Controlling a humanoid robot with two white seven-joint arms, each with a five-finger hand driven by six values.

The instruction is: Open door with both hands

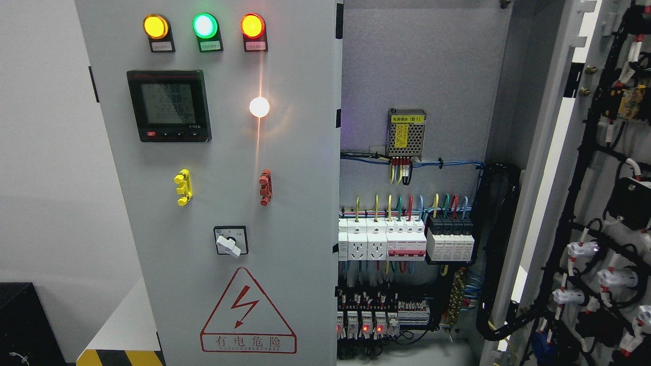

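Right door (pixel 585 203) is already swung wide open, left door (pixel 213 203) looks shut, and neither robot hand's in frame, so can't tell their grip.

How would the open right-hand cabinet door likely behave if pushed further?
The right door probably swings stiffly as one rigid metal panel. Components and black cable bundles on its inner face suggest it is heavy. The cable loop running to the cabinet interior may resist further travel.
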